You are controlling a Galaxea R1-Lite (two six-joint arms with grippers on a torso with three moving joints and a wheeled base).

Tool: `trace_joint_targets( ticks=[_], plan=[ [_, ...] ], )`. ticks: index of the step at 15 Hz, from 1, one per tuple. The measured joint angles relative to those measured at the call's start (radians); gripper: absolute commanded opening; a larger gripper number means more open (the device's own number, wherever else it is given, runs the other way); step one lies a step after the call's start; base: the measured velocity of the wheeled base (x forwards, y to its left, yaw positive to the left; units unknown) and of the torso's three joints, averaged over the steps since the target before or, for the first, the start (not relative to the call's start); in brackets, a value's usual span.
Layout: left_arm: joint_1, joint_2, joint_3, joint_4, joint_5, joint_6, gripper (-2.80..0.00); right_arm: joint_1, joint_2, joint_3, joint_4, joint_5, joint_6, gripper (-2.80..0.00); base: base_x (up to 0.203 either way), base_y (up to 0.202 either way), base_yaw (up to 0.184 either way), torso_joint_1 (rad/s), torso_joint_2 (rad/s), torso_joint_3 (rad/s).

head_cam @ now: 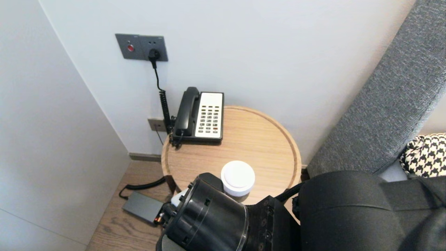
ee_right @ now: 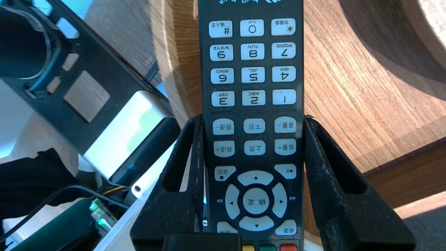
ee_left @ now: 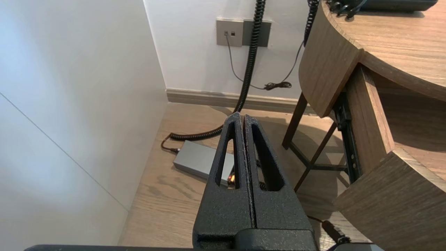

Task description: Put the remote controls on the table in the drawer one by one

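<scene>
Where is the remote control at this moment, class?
In the right wrist view, the remote control is clamped between the jaws of the right gripper, above the open drawer of the round wooden table.

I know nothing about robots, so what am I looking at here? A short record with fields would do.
Right fingers: closed on a black remote control with white buttons, held over the open drawer of the round wooden table
Left fingers: shut, empty, parked low beside the table, above the wooden floor
On the table: black and white desk telephone at the back, white round lidded cup near the front
On the floor: grey flat power box with a coiled black cable
</scene>
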Motion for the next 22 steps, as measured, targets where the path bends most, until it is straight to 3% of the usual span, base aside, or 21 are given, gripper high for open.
trace_joint_targets(
  ticks=[6,22],
  plan=[
    [0.0,0.0,0.0,0.0,0.0,0.0,-2.8,-0.007,0.034,0.089,-0.18,-0.017,0.001,-2.8,0.0,0.0,0.0,0.0,0.0,0.0],
    [0.0,0.0,0.0,0.0,0.0,0.0,-2.8,-0.06,0.065,0.221,-0.343,-0.12,0.034,-2.8,0.0,0.0,0.0,0.0,0.0,0.0]
  ],
)
